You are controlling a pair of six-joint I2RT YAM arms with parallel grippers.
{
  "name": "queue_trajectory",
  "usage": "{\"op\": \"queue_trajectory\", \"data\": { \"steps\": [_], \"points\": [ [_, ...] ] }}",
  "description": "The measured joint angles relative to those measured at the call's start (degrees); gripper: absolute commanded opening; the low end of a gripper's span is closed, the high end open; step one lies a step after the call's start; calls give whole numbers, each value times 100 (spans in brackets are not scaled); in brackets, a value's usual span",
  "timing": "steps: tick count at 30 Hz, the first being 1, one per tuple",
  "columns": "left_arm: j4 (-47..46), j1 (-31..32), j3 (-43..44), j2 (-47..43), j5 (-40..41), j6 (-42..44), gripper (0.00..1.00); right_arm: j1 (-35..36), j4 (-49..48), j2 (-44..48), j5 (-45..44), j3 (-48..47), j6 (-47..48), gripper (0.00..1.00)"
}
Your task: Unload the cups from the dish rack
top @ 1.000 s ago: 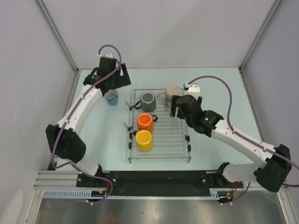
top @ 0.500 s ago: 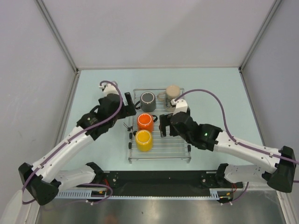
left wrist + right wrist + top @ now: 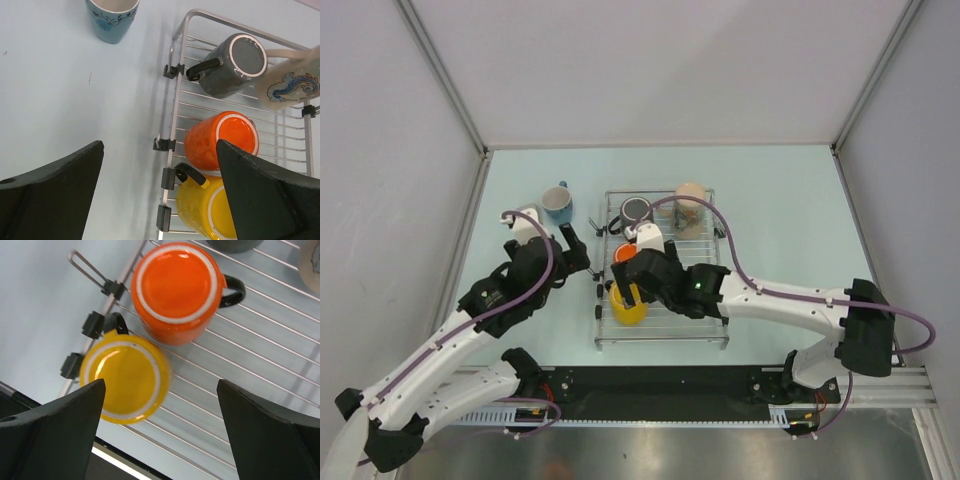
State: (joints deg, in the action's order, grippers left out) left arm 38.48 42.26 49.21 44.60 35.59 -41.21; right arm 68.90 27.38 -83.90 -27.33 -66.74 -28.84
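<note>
Right claw (image 3: pixel 160 430): spread wide and empty, hanging above the yellow mug (image 3: pixel 122 377) and the orange mug (image 3: pixel 176 290).
Left claw (image 3: pixel 160 195): wide open, holding nothing, over the worktop (image 3: pixel 75 100) just beside the dish rack (image 3: pixel 178 95).
Cups: the blue mug (image 3: pixel 557 203) stands upright on the worktop, off the rack. The dark grey mug (image 3: pixel 636 210), beige mug (image 3: pixel 691 199), orange and yellow mugs sit on the bars.
Risk: yellow and orange sit very close, so a descending finger could strike the orange one. The yellow handle lies by the rim clips and may snag on lifting.
</note>
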Motion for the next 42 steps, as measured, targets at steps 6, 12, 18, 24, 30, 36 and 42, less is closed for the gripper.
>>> {"op": "queue_trajectory", "data": {
  "steps": [6,12,18,24,30,36,42],
  "points": [
    [181,0,-63,-48,157,-96,100,133,79,-581,-17,-763,35,100],
    [350,0,-240,-122,179,-232,100,256,411,-940,-26,-1082,-149,100],
    [426,0,-260,-240,229,-310,100,345,743,-1178,-70,-1172,-380,100],
    [446,0,-267,-249,234,-402,100,407,837,-1335,-68,-1172,-505,100],
    [476,0,-315,-273,234,-448,100,411,837,-1556,-63,-1172,-557,100],
    [501,0,-315,-271,234,-487,100,411,835,-1762,-39,-1172,-573,100],
    [501,0,-317,-219,232,-520,100,409,822,-1764,-42,-1172,-570,91]
  ]
}}
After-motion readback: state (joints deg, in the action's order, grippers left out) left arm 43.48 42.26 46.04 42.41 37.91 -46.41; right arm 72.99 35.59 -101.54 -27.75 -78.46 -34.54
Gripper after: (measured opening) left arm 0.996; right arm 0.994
